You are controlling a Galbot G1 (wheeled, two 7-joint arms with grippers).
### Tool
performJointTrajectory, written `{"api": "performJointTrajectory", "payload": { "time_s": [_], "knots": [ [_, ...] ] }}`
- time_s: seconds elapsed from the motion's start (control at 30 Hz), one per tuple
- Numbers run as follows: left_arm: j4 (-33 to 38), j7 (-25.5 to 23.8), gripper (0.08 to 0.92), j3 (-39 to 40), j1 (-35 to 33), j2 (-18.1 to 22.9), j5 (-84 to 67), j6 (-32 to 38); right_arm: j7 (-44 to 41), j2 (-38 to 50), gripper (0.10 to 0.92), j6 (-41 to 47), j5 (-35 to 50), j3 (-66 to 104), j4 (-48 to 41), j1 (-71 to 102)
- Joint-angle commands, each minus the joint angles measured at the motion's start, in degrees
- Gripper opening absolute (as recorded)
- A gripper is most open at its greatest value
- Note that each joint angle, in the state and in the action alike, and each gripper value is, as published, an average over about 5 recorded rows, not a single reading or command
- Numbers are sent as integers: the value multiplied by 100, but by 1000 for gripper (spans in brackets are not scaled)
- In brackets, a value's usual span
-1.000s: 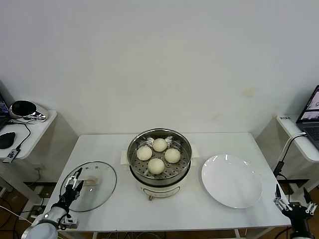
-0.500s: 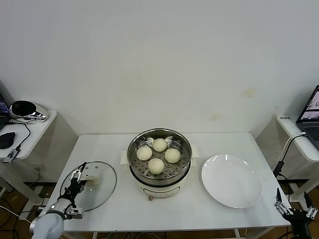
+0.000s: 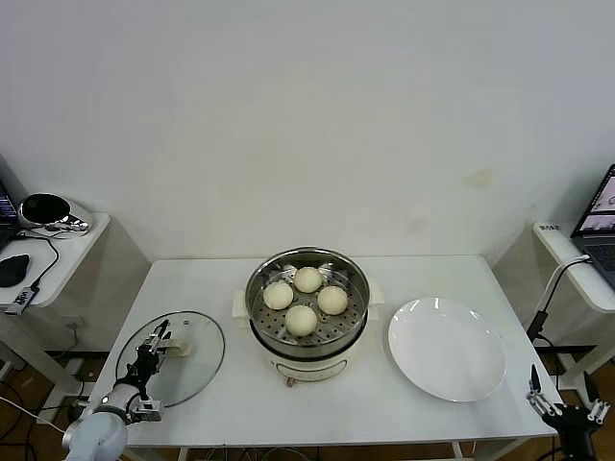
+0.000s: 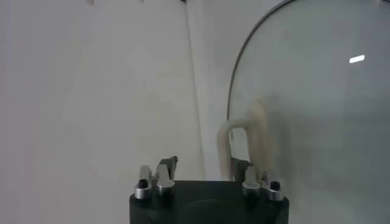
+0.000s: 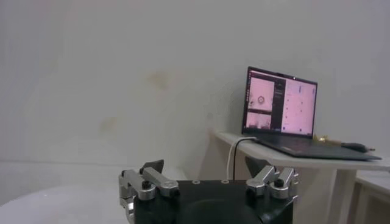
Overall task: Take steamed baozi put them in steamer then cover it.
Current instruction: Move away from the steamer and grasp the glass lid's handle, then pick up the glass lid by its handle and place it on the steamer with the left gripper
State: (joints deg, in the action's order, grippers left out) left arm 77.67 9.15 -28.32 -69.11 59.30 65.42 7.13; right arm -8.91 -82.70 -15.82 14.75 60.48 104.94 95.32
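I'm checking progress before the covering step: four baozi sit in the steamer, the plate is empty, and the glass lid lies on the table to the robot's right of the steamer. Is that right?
One detail is off: the glass lid lies on the table to the robot's left of the steamer, as the head view shows. The four baozi are in the steamer, and the plate is empty.

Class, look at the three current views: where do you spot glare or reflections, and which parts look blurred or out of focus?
Head view: evenly lit, with small bright highlights on the white plate and a sheen on the steamer rim. Left wrist view: one bright glint on the cover, whose cream handle looks soft and blurred close to the left gripper. Right wrist view: hazy, the laptop screen glowing.
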Motion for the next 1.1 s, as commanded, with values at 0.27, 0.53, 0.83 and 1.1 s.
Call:
{"api": "performJointTrajectory", "payload": {
  "time_s": [0.27,0.53,0.83,1.1],
  "knots": [
    [900,201,213,-284,-460,-159,-697,-138,-1,1,823,-45,-181,-251,64,-6],
    [2768,-425,138,-1075,-1305,-690,-1484,-1327,61,-54,823,-295,-464,-399,112,-17],
    [4336,-928,138,-490,-993,-1539,-2288,-2525,66,-142,823,-448,-743,-581,133,-20],
    [4389,-1222,138,2003,781,-1800,-2036,-3502,183,-422,823,-450,-1164,-718,182,-65]
  ]
}}
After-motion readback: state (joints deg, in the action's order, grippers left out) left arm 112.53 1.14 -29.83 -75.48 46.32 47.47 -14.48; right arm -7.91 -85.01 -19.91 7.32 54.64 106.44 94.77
